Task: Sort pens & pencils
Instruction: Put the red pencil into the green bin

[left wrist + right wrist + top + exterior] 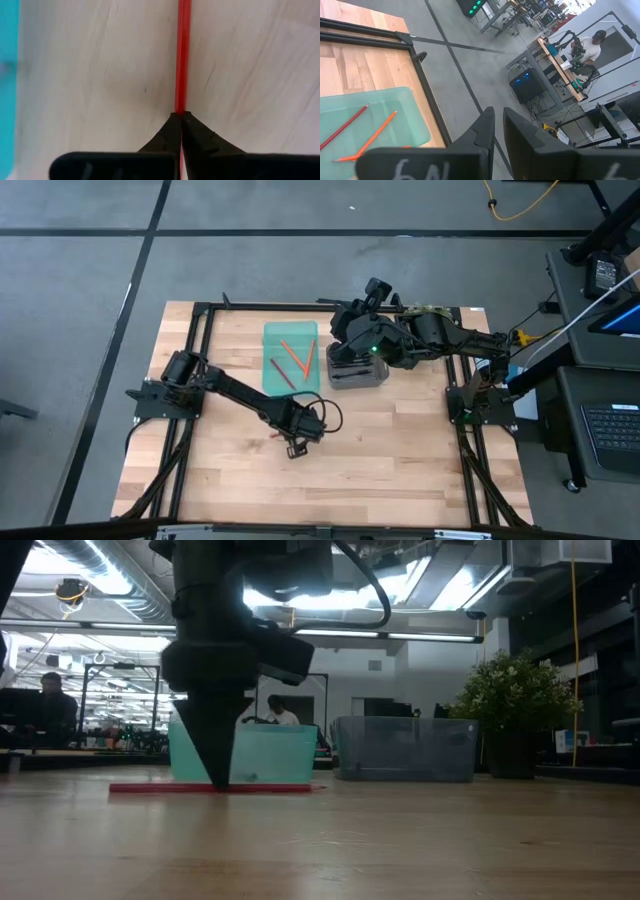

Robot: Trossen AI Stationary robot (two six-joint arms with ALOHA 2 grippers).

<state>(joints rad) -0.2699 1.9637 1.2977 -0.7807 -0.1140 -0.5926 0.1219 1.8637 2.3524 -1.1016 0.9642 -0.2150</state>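
Observation:
A red pencil [150, 788] lies flat on the wooden table. My left gripper [222, 780] stands over it, pointing straight down, and is shut on it. Behind it stands a teal tray [272, 340] with orange and red pencils [296, 358] lying inside. My right gripper [498, 117] hangs high over the grey bin [357, 377]; its fingers leave only a slit between them, with nothing in it. The pens are in the grey bin. My left gripper pinches the red pencil's shaft [181, 102] between its two fingertips, about midway along its length in the low view. The fingers come from above, pointing down, one on each side of the shaft. The pencil lies level on the table.
The teal tray [285, 755] and the grey bin [405, 748] stand side by side at the table's far middle. A black frame [200, 360] runs around the tabletop. Bare wood lies in front of my left gripper. People sit at desks in the room beyond.

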